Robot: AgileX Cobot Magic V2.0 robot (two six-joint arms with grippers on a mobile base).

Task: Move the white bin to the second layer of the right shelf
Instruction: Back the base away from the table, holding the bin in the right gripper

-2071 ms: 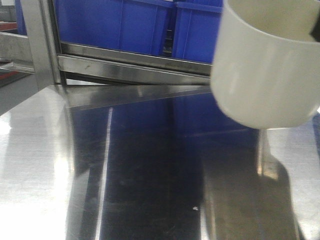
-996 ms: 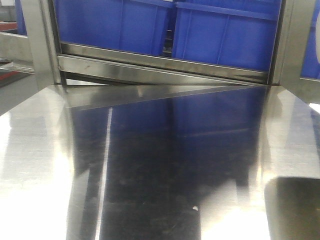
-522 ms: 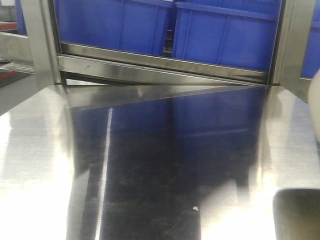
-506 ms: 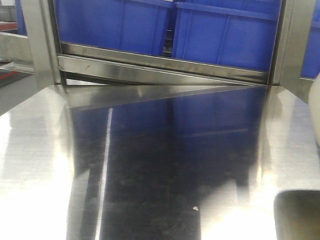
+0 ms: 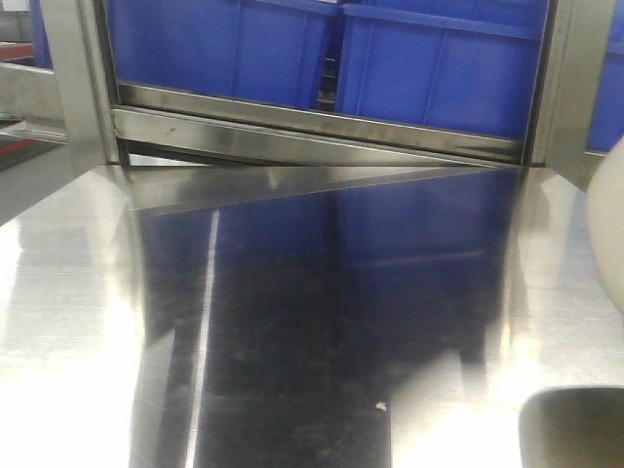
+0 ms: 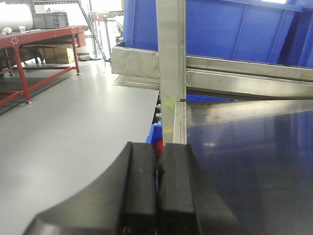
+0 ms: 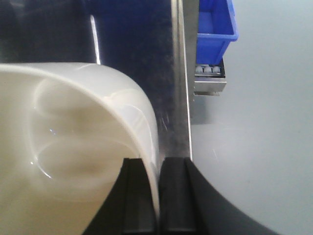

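Note:
The white bin [image 7: 73,147] fills the left of the right wrist view, its cream inside facing the camera. My right gripper [image 7: 158,196] is shut on the bin's rim, one finger inside and one outside. In the front view only a sliver of the bin [image 5: 609,224] shows at the right edge, above the steel tabletop [image 5: 292,322]. My left gripper [image 6: 159,191] is shut and empty, by the tabletop's left front corner. The roller-track shelf level shows at the upper right of the right wrist view.
Blue ribbed crates [image 5: 292,49] sit on the steel rack behind the tabletop. A rack upright [image 6: 171,58] stands before the left gripper. A small blue crate [image 7: 215,29] sits low beside the table's right edge. A red-framed bench [image 6: 34,49] stands far left.
The bin was large at the front view's upper right 2.1 s ago, then only a sliver at the right edge, and now shows slightly more there. Its dark reflection has shifted slightly left.

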